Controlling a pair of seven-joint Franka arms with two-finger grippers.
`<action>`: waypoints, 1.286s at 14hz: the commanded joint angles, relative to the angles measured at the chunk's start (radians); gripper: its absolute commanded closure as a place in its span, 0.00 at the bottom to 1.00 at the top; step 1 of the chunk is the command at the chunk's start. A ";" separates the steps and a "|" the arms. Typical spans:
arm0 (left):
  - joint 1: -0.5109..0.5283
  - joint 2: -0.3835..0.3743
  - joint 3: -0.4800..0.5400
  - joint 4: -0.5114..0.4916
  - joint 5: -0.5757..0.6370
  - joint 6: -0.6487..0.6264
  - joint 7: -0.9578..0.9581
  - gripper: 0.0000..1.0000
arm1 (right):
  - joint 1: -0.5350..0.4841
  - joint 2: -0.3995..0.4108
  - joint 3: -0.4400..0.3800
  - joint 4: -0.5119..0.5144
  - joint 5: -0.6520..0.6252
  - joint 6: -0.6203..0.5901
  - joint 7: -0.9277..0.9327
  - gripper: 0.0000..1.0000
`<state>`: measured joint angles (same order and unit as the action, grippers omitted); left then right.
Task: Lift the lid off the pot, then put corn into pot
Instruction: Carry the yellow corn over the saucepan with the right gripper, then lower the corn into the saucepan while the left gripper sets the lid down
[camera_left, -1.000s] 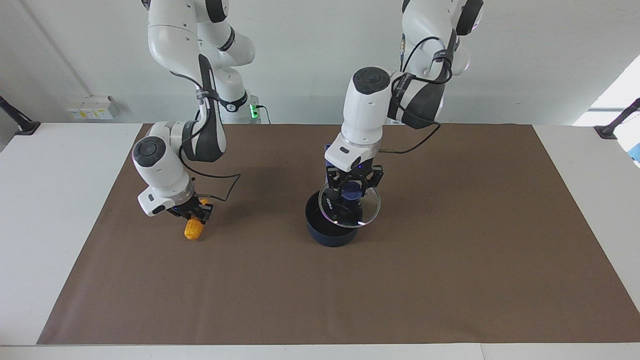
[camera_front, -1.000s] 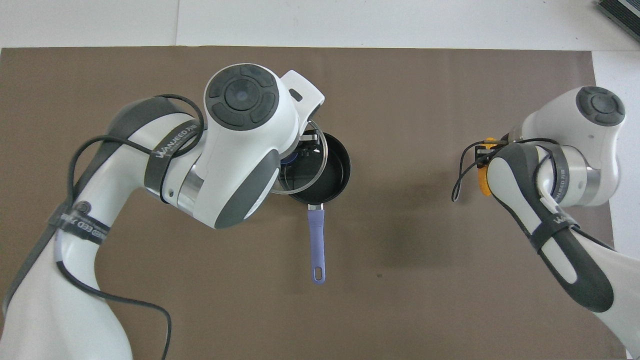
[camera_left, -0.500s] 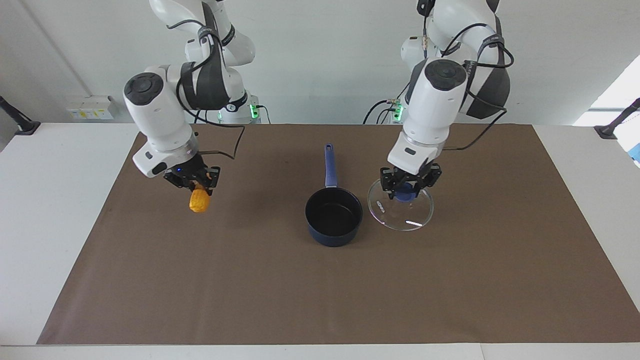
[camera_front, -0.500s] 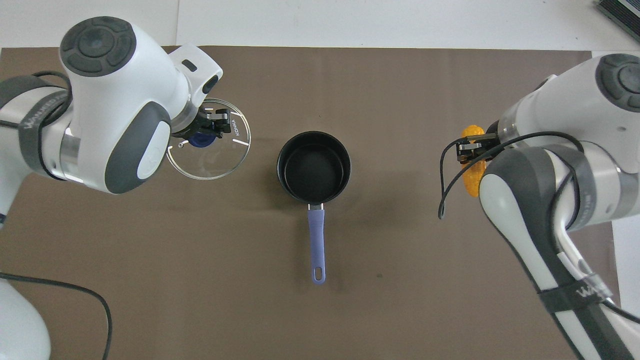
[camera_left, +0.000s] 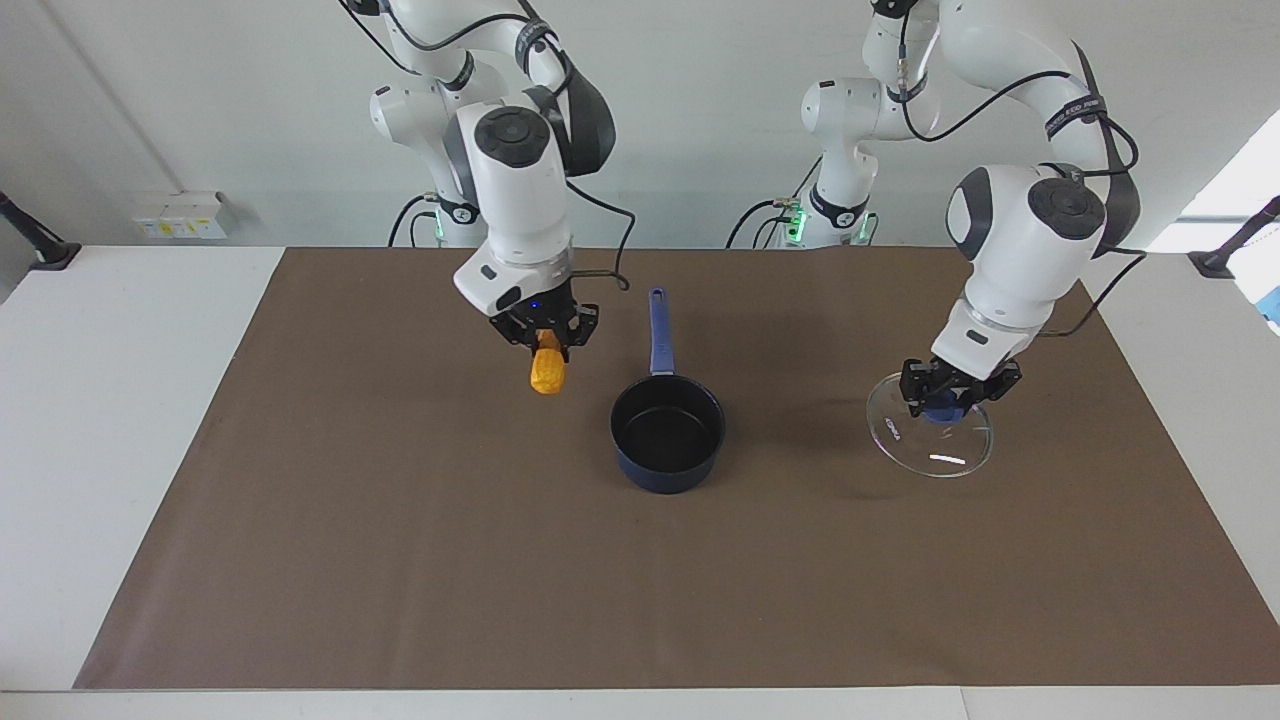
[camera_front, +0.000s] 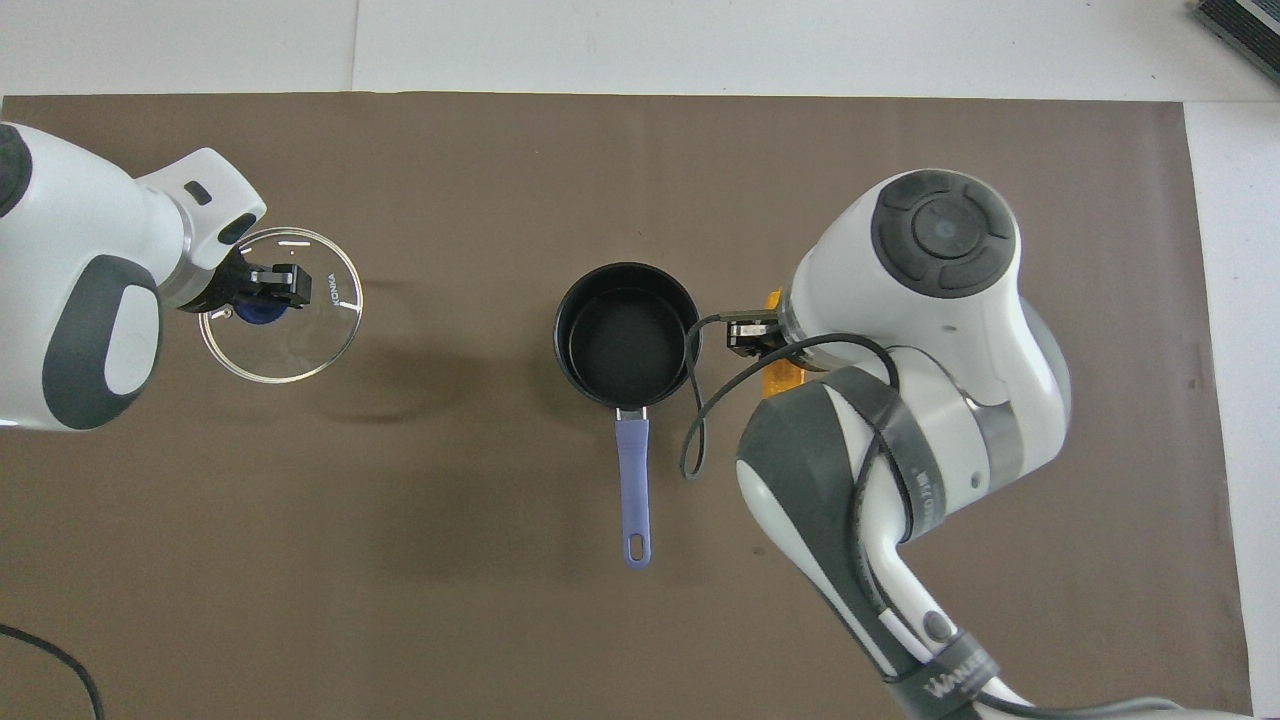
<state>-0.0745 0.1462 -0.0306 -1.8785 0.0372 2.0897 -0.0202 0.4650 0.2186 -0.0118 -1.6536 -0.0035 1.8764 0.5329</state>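
One brown mat on white table, right gripper pinching corn, left gripper clamping lid

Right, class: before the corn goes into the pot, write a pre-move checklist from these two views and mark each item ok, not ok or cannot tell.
1. Lid off the pot: ok, held by the left gripper toward the left arm's end of the table.
2. Pot open, nothing in it: ok.
3. Corn gripped by the right gripper: ok.
4. Corn over the pot mouth: not ok, it hangs beside the pot.
5. Lid resting on the mat: cannot tell.
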 joint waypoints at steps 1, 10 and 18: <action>0.036 -0.091 -0.011 -0.190 -0.011 0.127 0.058 1.00 | 0.064 0.114 0.004 0.133 -0.010 0.004 0.133 1.00; 0.039 -0.070 -0.012 -0.281 -0.042 0.231 0.069 1.00 | 0.136 0.289 0.012 0.191 0.043 0.236 0.137 1.00; 0.041 -0.060 -0.011 -0.274 -0.042 0.216 0.106 0.00 | 0.121 0.335 0.012 0.235 0.051 0.265 0.116 0.99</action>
<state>-0.0453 0.1031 -0.0363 -2.1404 0.0128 2.2929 0.0582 0.5961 0.5378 -0.0057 -1.4394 0.0265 2.1281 0.6576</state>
